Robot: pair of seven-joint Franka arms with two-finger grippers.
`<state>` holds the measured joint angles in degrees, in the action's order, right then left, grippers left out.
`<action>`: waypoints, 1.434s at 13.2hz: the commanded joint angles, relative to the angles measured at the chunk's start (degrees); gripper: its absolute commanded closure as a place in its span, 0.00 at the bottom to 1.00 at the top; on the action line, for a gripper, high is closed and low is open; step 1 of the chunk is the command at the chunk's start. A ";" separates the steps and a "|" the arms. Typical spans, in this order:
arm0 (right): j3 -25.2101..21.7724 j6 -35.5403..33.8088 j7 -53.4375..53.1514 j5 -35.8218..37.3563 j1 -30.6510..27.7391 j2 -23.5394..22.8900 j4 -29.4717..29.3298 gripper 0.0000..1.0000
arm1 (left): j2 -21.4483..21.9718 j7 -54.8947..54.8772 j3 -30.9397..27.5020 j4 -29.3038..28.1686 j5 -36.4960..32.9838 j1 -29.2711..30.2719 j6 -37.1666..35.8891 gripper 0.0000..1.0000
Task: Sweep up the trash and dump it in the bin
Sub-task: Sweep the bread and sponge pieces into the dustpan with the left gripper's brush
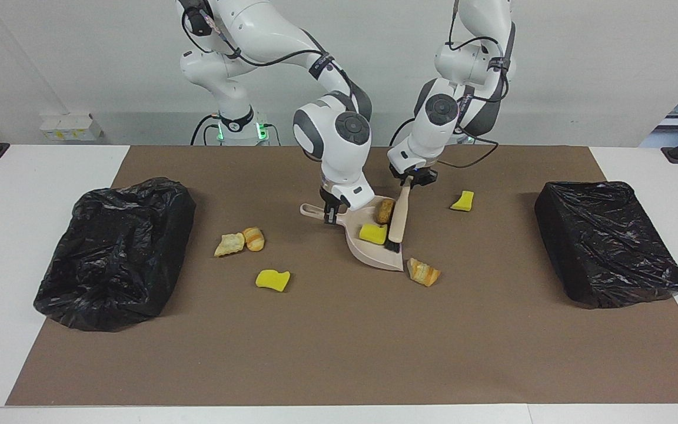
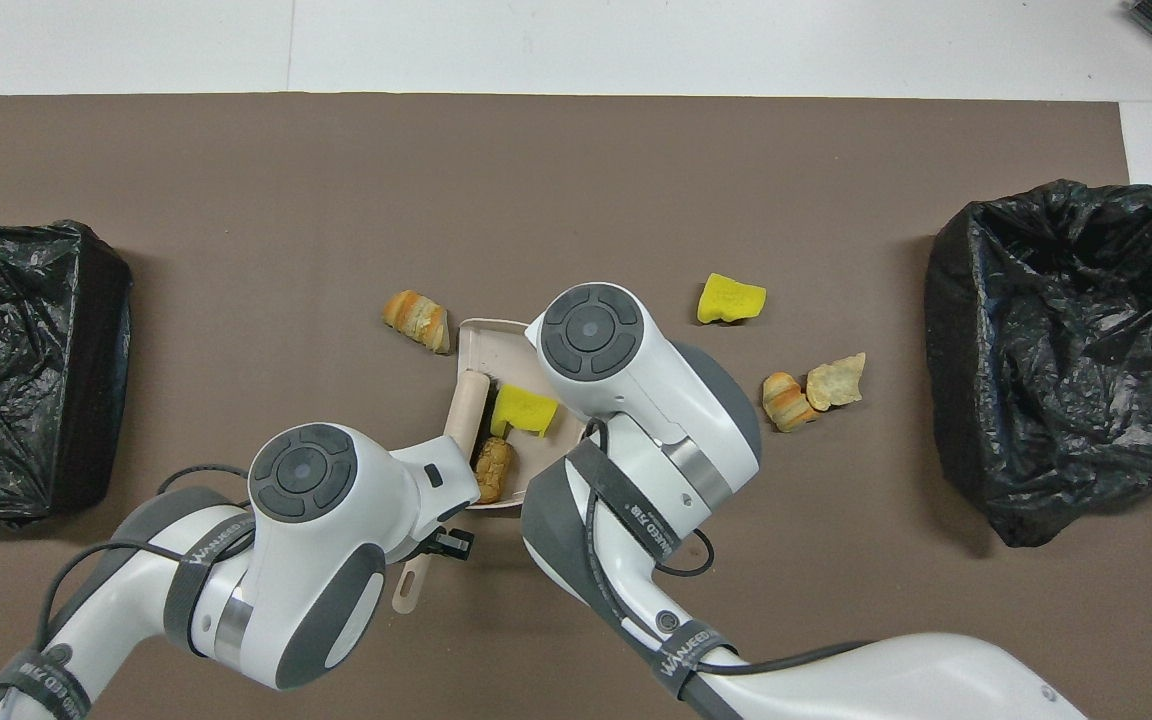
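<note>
While two crinkled black bag-lined bins (image 1: 115, 253) (image 1: 610, 241) flank the brown mat (image 1: 339, 347), the right gripper (image 1: 331, 213) clamps the smooth beige dustpan (image 1: 374, 253) handle and the left gripper (image 1: 411, 181) clamps the brush (image 1: 398, 221). Spongy yellow chunk (image 1: 372, 233) and bread piece (image 1: 384, 211) sit in the pan; five scraps (image 1: 272, 280) lie scattered on the mat.

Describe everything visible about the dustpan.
The dustpan is beige, plastic-looking, with a flat scoop and a short handle. It rests on the brown mat mid-table, its open lip pointing left. The right gripper is shut on its handle. Inside lie a yellow sponge chunk, a bread piece and the brush.
</note>
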<state>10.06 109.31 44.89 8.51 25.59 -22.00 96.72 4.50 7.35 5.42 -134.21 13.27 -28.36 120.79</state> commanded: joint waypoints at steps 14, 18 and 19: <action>0.40 0.82 -1.30 2.56 -1.25 -0.15 0.40 1.00 | 12.54 24.45 -1.38 0.11 -18.98 9.81 -30.53 1.00; 0.40 -0.41 -1.30 2.65 -1.33 -0.15 0.14 1.00 | 16.77 35.67 -1.20 -6.66 -19.16 10.96 -30.62 1.00; 0.40 -0.59 -1.30 2.65 -0.99 -0.07 0.14 1.00 | 16.86 38.93 -1.11 -8.42 -19.16 10.26 -29.75 1.00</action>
<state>10.05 109.29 44.89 9.04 24.91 -22.03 96.72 18.55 40.47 3.56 -138.44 -4.85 -18.05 90.15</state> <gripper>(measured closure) 0.687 0.736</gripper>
